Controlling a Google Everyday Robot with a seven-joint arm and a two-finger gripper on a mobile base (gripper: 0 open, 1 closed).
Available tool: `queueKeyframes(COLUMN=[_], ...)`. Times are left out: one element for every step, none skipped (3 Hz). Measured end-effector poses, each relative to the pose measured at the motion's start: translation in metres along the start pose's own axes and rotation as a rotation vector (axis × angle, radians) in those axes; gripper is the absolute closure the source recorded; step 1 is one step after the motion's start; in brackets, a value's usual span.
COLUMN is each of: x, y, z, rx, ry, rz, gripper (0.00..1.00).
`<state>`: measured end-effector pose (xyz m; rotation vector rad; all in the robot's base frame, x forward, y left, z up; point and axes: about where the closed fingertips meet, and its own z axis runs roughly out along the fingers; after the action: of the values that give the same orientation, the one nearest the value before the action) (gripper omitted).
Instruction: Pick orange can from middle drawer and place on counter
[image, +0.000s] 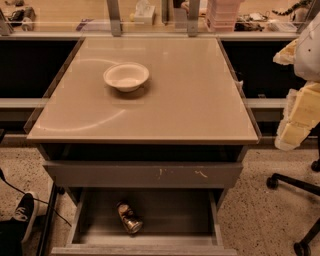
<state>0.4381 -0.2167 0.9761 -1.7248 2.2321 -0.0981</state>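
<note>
Camera view, from where I stand: nearest, below the counter's front edge, the middle drawer (175, 215) is pulled out. The orange can (129, 217) lies tipped over on its grey floor, under the counter's left half, with one shiny end facing out. Just above it, and under the counter's lip, is the grey drawer front (145, 174) with white scratches.

The counter (190, 110) itself carries only a white bowl (126, 76), toward its far left. Off its right edge hangs the gripper (299, 117) (a pale, blocky shape, partly out of sight), well above the countertop and well apart from the can. It is spread open; it holds nothing I can see.

By my reckoning the drawer is open and that is all that is done. The reach down into the drawer, the grasp, the lift and the setting down on the counter are all left to do.
</note>
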Motion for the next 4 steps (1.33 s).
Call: queueKeyframes(x=[0.000, 0.000, -0.014, -0.025], y=[0.000, 0.005, 0.037, 0.087], z=[0.000, 0.000, -0.010, -0.009], rx=[0.000, 0.008, 0.053, 0.131], ry=[0.000, -0.029, -0.111, -0.212], rz=[0.000, -0.003, -0.058, -0.109], gripper=[0.00, 0.00, 0.00, 0.00])
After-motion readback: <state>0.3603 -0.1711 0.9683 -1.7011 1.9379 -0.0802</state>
